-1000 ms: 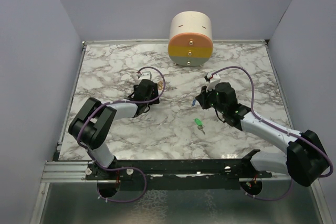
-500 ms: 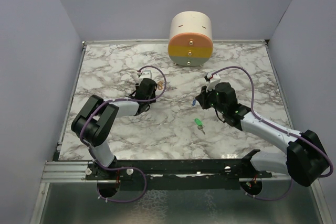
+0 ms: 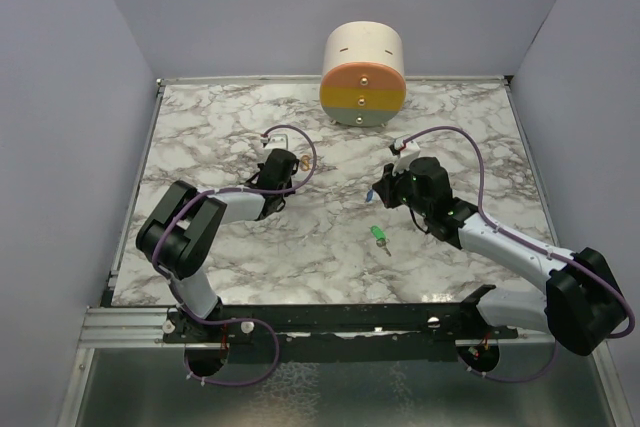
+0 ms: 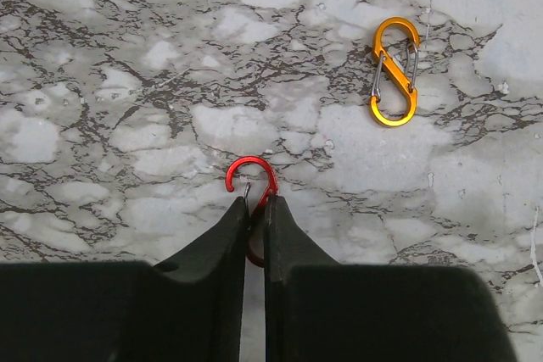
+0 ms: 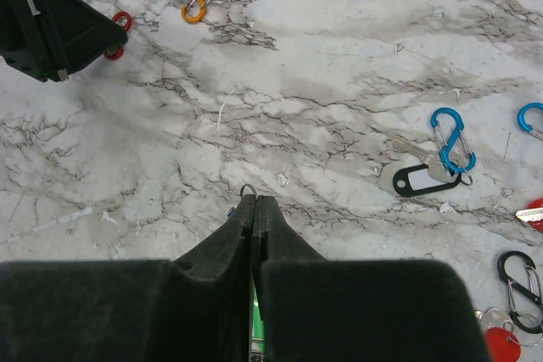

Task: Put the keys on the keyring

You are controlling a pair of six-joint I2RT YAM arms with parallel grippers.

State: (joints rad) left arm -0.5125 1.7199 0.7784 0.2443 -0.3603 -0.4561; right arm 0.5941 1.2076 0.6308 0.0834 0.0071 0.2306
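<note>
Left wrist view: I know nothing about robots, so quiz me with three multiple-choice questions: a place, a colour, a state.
1. Where does the orange clip lie? A) upper right, apart from the red clip; B) hooked into it; C) between the fingers.
2. What colour is the table? A) black; B) white marble, grey veins; C) wood brown.
3. The left gripper is A) wide open; B) closed on the red clip; C) closed on nothing.
Answers: 1A, bare marble separates the clips; 2B, veining fills the view; 3B, the clip's lower loop sits between the fingers.
</note>
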